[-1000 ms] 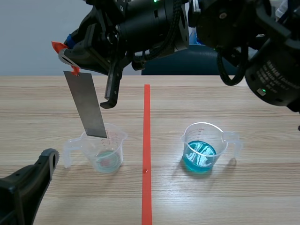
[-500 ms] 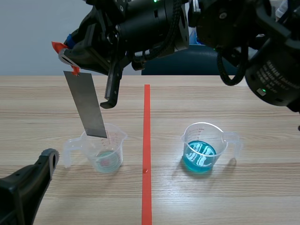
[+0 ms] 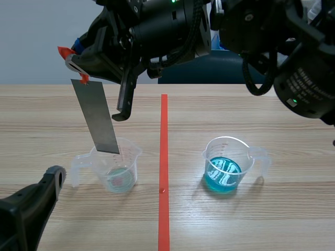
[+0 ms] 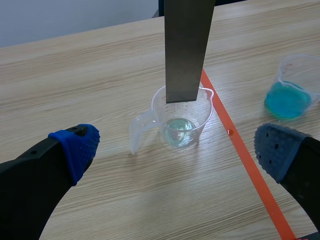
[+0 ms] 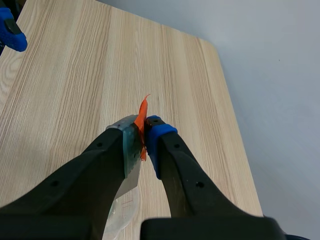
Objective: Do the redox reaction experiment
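A grey metal strip hangs tilted from an orange tag, and my right gripper is shut on that tag high over the table's left half. The strip's lower edge is well above the rim of a clear cup holding a little pale liquid. In the left wrist view the strip hangs above this cup. A second clear cup with blue liquid stands right of the red line. My left gripper is open, well above the table and in front of the pale cup.
A red tape line runs down the middle of the wooden table, with a small droplet on it. The right arm spans the picture's top. A dark chair stands behind the table's far edge.
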`<move>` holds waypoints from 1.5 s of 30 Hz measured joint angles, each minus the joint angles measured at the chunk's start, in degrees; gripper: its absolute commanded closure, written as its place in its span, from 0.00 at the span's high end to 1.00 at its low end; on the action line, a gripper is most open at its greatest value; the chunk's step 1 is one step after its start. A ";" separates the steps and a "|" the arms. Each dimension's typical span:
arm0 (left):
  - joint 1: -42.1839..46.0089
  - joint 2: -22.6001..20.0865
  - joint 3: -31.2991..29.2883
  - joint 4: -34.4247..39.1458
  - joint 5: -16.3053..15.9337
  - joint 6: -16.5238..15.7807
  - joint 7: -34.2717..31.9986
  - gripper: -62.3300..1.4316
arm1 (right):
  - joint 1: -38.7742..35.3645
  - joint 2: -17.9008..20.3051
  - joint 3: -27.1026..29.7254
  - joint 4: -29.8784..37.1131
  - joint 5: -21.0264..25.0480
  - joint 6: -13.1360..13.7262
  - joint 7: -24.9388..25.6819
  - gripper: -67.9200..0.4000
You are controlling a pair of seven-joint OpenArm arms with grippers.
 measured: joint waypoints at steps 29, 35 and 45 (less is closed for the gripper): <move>0.00 0.00 0.00 0.00 0.00 0.00 0.00 1.00 | 0.00 0.00 -4.37 -12.70 -12.44 -0.02 18.38 0.02; 0.00 0.00 0.00 0.00 0.00 0.00 0.00 1.00 | -0.02 0.00 -6.23 -19.85 -21.46 0.00 30.99 0.02; 0.00 0.00 0.00 0.00 0.00 0.00 0.00 1.00 | -0.02 -0.15 -8.13 -26.27 -33.81 -2.78 44.39 0.02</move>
